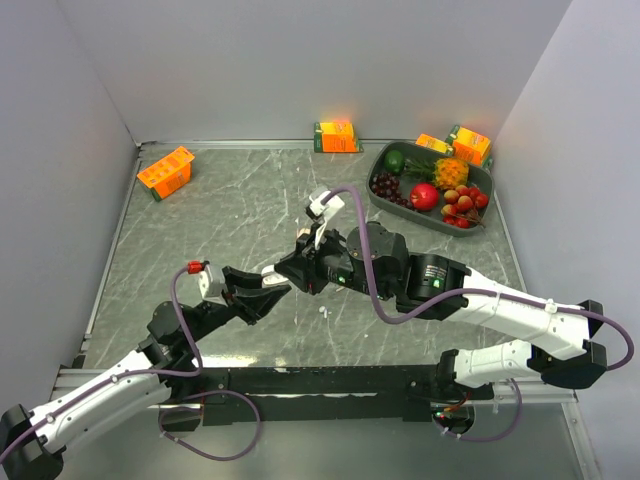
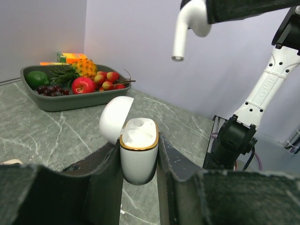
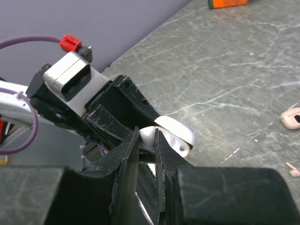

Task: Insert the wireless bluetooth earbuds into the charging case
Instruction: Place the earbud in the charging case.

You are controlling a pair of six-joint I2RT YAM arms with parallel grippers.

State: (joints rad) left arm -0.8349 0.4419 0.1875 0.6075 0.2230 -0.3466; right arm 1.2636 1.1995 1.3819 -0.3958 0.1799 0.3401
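left gripper (image 2: 139,157) clamps the open case (image 2: 138,140) by its sides. right gripper (image 3: 146,140) pinches one earbud (image 2: 190,23) by its head, stem free. likely light, rigid, slick: grip gently.

fruit tray (image 2: 70,101): far right | left carton (image 1: 166,172), centre carton (image 1: 337,136), right carton (image 1: 470,145): orange, far edge | marble table (image 1: 230,215)

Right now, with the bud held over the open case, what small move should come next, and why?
Probably ease the right gripper down and slightly across: its earbud hangs stem-down above, seemingly off-centre from, the open charging case that the left gripper holds upright.
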